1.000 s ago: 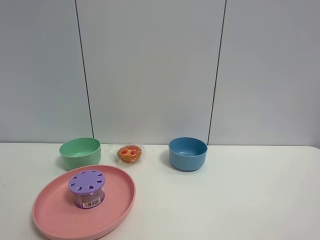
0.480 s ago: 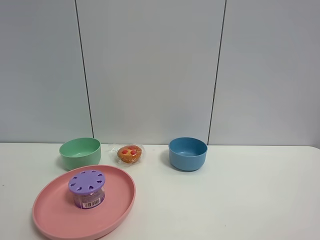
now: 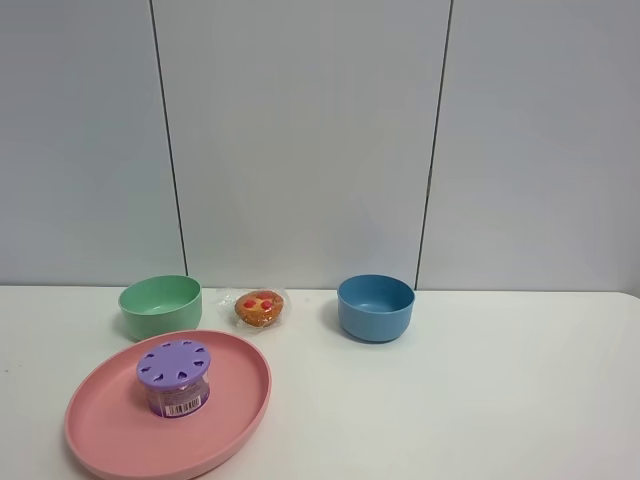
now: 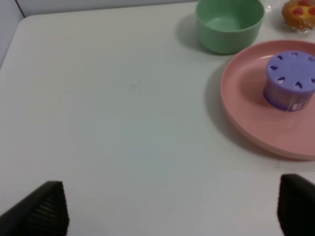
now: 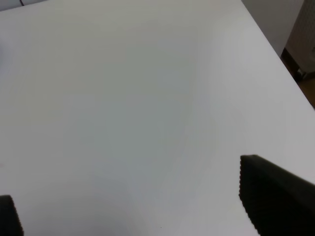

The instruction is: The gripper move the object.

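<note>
The jar [image 3: 174, 379] with a lilac lid pierced by heart-shaped holes and a purple barcode label stands upright on a pink plate [image 3: 120, 436] at the front left of the table. It also shows in the left wrist view [image 4: 289, 81]. Neither arm shows in the exterior high view. My left gripper [image 4: 172, 209] is open, its black fingertips [image 4: 47, 209] wide apart over bare table, well away from the jar. My right gripper [image 5: 142, 206] is open over bare white table, with one fingertip [image 5: 275, 196] showing large.
A green bowl [image 3: 160, 306] stands behind the plate, a wrapped orange-brown muffin [image 3: 259, 308] beside it, and a blue bowl [image 3: 375, 307] further right. The table's right edge [image 5: 275, 49] shows in the right wrist view. A grey panelled wall stands behind.
</note>
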### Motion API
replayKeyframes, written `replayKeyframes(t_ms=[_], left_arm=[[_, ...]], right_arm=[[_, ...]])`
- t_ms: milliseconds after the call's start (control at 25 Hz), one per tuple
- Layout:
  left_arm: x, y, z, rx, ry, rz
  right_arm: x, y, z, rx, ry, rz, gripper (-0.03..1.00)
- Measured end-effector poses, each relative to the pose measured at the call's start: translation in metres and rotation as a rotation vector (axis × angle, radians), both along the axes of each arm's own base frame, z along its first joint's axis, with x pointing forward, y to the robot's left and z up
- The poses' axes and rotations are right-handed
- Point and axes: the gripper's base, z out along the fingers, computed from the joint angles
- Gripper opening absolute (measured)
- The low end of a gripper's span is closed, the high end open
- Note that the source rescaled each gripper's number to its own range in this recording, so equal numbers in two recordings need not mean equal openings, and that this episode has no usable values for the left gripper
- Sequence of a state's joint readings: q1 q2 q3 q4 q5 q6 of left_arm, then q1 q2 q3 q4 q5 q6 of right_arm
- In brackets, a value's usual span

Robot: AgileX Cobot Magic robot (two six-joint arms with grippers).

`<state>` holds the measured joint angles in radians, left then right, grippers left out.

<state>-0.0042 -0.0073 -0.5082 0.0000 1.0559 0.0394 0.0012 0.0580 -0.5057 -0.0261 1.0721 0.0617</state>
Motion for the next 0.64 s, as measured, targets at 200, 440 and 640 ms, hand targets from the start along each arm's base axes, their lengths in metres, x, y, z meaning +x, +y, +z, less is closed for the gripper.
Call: replayKeyframes(t_ms=[200,440,640], left_arm=[[0.0,0.0,0.0,0.0,0.0,0.0],[0.0,0.0,0.0,0.0,0.0,0.0],[0.0,0.0,0.0,0.0,0.0,0.0]], right_arm=[[0.0,0.0,0.0,0.0,0.0,0.0,0.65],[0.0,0.0,0.0,0.0,0.0,0.0,0.65],[0.0,0.0,0.0,0.0,0.0,0.0,0.65]])
